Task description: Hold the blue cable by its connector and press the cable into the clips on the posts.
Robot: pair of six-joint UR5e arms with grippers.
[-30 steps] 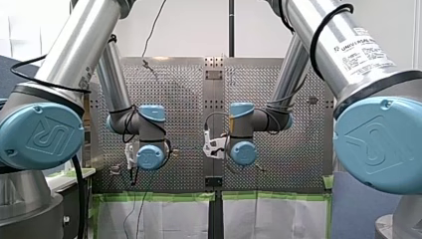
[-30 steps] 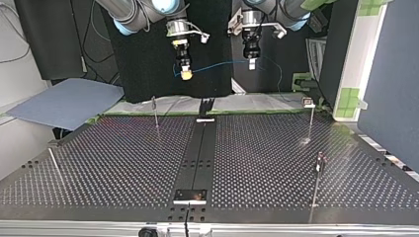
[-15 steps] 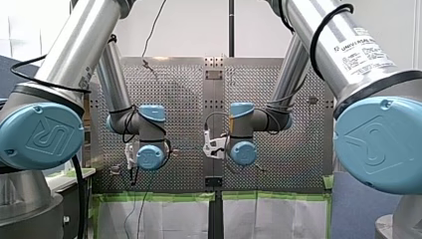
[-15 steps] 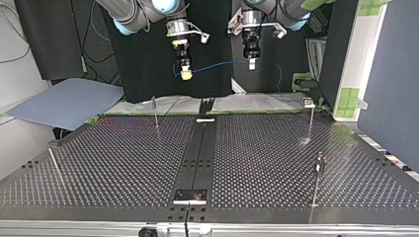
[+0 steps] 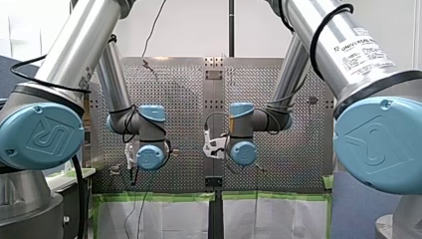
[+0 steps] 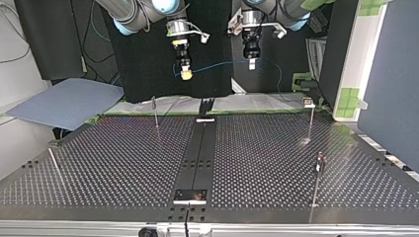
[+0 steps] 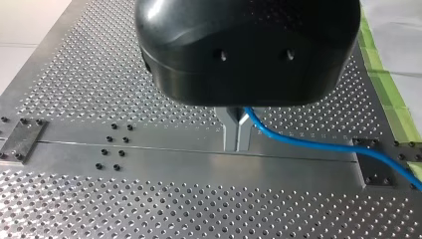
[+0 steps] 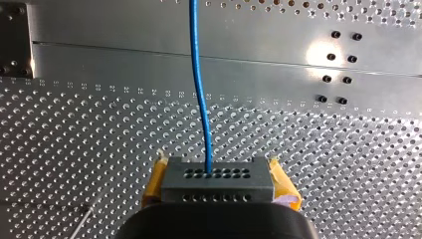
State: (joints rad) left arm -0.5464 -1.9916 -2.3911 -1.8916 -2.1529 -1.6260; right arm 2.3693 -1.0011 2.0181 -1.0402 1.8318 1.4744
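High over the far edge of the perforated table [image 6: 276,163], the blue cable [image 6: 217,64] runs between my two grippers. My left gripper [image 6: 251,63], at the top view's right, has its metal fingers shut on the cable [image 7: 298,142], which trails off to one side. My right gripper [image 6: 186,75] has its yellow pads [image 8: 154,184] shut on the dark grey connector [image 8: 218,181], and the cable [image 8: 199,89] leaves the connector straight ahead. Thin posts with clips stand on the table: one far left [image 6: 155,112], one far right [image 6: 310,121], one near right [image 6: 317,180]. In the front view the wrists hide both grippers.
A leaning rod [image 6: 55,165] stands at the top view's near left. A dark rail [image 6: 200,153] runs down the table's middle with a small plate [image 6: 190,196] at its near end. A blue-grey sheet [image 6: 64,101] lies off the table's far left, and green-taped cloth [image 6: 168,104] hangs beyond the far edge.
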